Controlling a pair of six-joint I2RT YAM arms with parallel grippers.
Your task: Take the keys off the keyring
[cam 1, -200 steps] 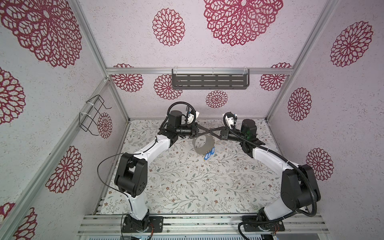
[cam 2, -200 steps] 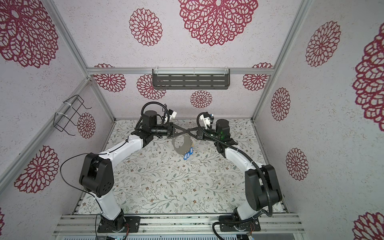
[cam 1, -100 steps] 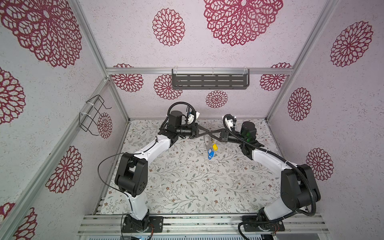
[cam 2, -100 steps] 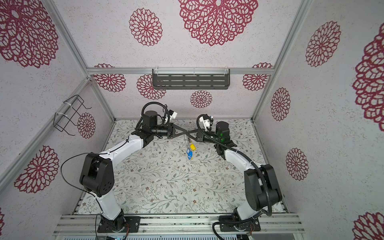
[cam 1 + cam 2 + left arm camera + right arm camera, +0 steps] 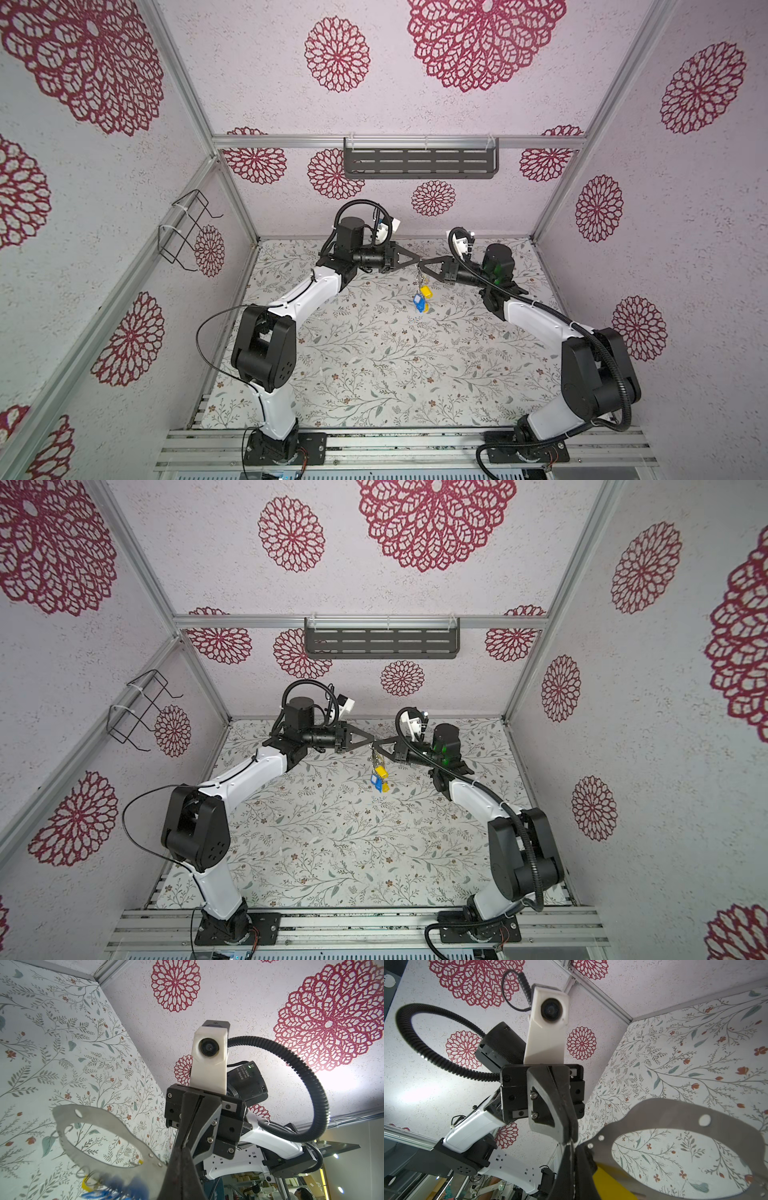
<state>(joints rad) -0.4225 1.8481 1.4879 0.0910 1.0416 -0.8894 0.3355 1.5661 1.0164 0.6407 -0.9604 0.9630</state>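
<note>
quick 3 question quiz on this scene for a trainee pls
1. True or false: the keys lie on the table.
2. Which colours are the keys? A) red and green B) yellow and blue C) all white
3. How do the left pincer and the right pincer stand: open or shut, and on what?

Key
1. False: they hang in the air from the keyring.
2. B
3. Both shut, meeting tip to tip on the keyring's edge, above the table.
</note>
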